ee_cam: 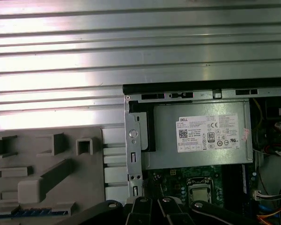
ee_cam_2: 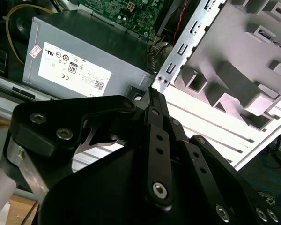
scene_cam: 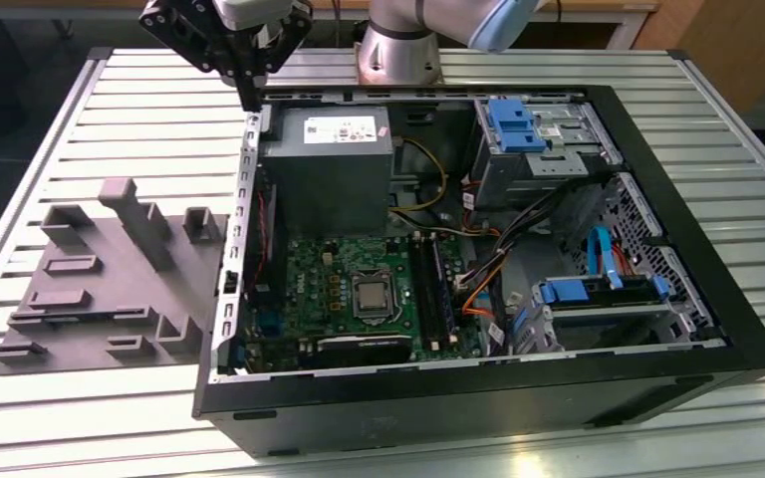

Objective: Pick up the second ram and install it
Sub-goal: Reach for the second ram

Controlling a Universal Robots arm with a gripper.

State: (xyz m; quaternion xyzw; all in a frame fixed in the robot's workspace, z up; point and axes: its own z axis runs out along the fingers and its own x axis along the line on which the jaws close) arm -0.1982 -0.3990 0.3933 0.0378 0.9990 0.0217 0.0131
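One slim dark strip with a bluish row of chips, which I take for the second ram (ee_cam: pixel 23 212), sits in a slot of the grey fixture (scene_cam: pixel 115 284) on the counter (scene_cam: pixel 117 110), its long axis running across the exterior view. The gripper (scene_cam: pixel 247 98) hangs over the computer case's (scene_cam: pixel 489 398) rear corner, fingers (ee_cam_2: pixel 158 140) drawn together with nothing visible between them. From them the ram lies towards the exterior view's left and nearer edge

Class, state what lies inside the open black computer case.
Grey metal power supply box, green motherboard, blue plastic drive brackets; anything beneath the power supply is covered.
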